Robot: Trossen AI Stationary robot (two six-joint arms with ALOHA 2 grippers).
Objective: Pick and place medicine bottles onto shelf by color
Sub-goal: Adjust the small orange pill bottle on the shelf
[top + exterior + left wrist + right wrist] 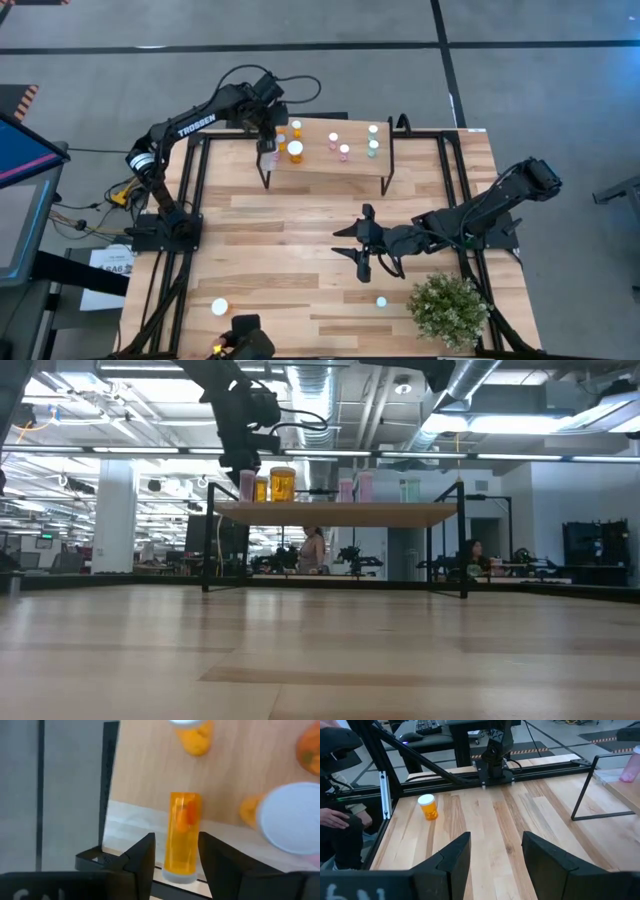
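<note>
The shelf stands at the table's far side. On it are orange bottles at the left, pink ones in the middle and teal ones at the right. A slim orange bottle stands upright at the shelf's left end. My left gripper hangs over it, pointing steeply down, open. Its fingers stand on either side of the bottle, with a gap showing at one finger. My right gripper waits open over the table's middle. One orange bottle and one teal bottle stand on the table near its front.
A potted plant stands at the table's near right corner. The shelf's black legs reach down to the tabletop. A person's hand shows beyond the table's near edge. People sit in the room behind.
</note>
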